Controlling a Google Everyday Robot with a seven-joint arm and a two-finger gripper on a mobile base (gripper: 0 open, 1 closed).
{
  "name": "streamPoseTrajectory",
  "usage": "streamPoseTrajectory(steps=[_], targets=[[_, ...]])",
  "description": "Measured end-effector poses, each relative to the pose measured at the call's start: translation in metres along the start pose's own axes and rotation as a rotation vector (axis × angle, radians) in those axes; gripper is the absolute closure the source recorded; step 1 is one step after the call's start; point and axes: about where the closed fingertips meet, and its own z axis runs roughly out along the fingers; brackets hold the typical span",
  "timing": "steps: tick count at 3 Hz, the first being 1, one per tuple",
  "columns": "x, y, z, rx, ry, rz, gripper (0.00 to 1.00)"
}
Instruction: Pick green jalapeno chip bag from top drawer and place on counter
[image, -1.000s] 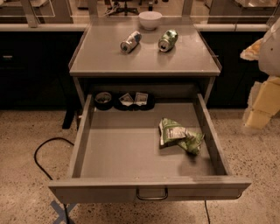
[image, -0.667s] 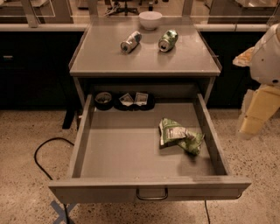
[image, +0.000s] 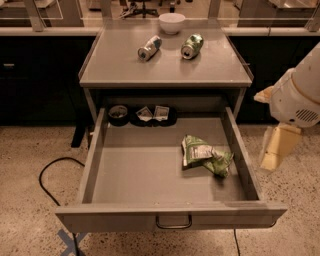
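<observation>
The green jalapeno chip bag (image: 203, 155) lies crumpled in the right half of the open top drawer (image: 165, 216), white label panel facing up. The drawer is pulled fully out of the grey cabinet, its small pull handle at the front. The counter (image: 165, 62) is the flat grey top above it. My arm comes in from the right edge of the camera view. My gripper (image: 274, 149) hangs outside the drawer's right wall, to the right of the bag and apart from it. It holds nothing that I can see.
On the counter lie a silver can (image: 149, 48) and a green-and-silver can (image: 192, 45), with a white bowl (image: 171, 22) behind them. A dark round object (image: 118, 114) and a dark tray with two light packets sit at the drawer's back. A black cable (image: 47, 185) runs over the floor at left.
My arm and gripper have moved down and a little left, closer to the drawer's right wall. The bag, drawer and cans have not moved.
</observation>
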Motion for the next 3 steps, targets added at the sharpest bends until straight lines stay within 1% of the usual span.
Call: streamPoseTrajectory(steps=[1, 2, 3], targets=[[0.008, -0.013, 0.035, -0.024, -0.013, 0.008, 0.00], [0.014, -0.028, 0.066, -0.036, -0.047, 0.010, 0.00], [0.017, -0.041, 0.098, -0.046, -0.132, 0.017, 0.00]])
